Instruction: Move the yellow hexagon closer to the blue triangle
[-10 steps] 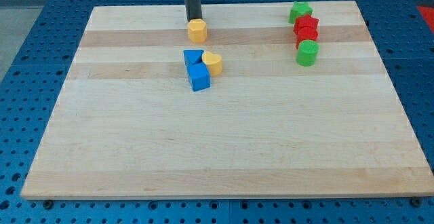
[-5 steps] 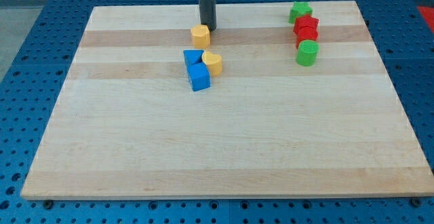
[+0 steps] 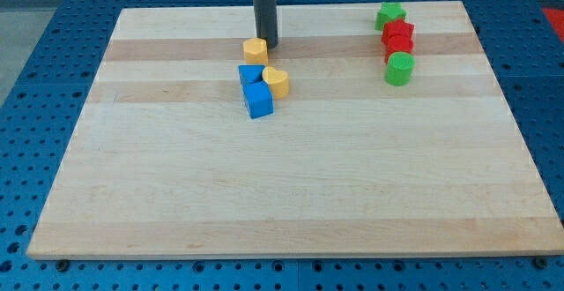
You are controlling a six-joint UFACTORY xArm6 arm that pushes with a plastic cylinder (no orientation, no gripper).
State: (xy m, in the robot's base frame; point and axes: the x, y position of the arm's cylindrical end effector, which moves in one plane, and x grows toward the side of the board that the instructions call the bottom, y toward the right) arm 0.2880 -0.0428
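The yellow hexagon (image 3: 256, 50) lies near the view's top centre of the wooden board (image 3: 176, 185). My tip (image 3: 266, 46) stands right at its upper right side, touching or nearly touching it. Just below the hexagon sits the blue triangle (image 3: 251, 73), with a small gap between them. A blue cube (image 3: 259, 100) lies against the triangle's lower side. A yellow heart (image 3: 277, 81) lies against the triangle's right side.
At the view's top right stands a column of blocks: a green star (image 3: 389, 15), two red blocks (image 3: 398, 39) and a green cylinder (image 3: 399, 68). A blue pegboard table (image 3: 35, 70) surrounds the board.
My tip moved from above the hexagon to its right side. The hexagon slid down toward the blue triangle, with a slight shift right and then back left.
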